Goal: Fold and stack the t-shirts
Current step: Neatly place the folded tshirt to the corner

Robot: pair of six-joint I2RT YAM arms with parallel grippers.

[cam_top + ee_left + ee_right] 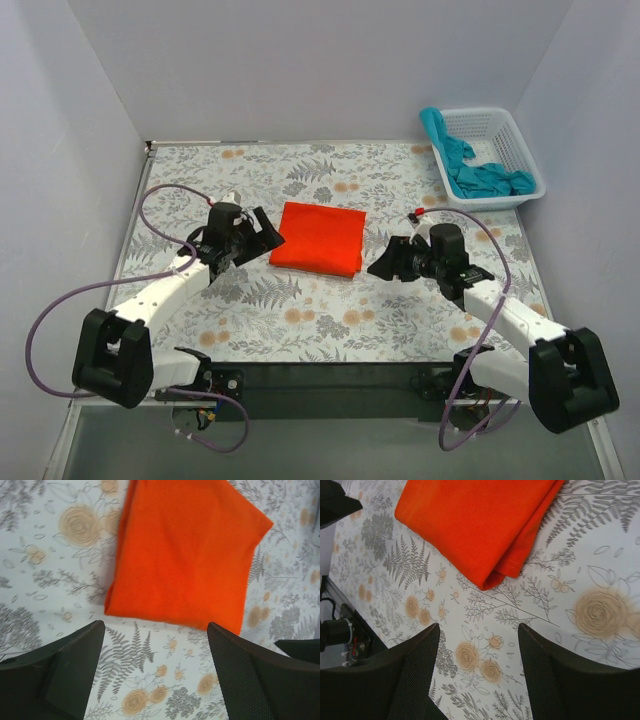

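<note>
Left gripper (155, 630) and right gripper (479, 627) both gape, their mesh-textured black jaws holding nothing. Just beyond their tips lies the orange-red t-shirt (185, 555), a smooth folded rectangle. Farther off, the teal t-shirt (480, 178) lies crumpled in a white lattice basket (522, 143).

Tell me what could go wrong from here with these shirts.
The teal shirt lies bunched in the basket, draped over its rim; pulling it out may drag the basket along. The open left claw and right claw flank the folded orange shirt; a brush could undo its fold.
</note>
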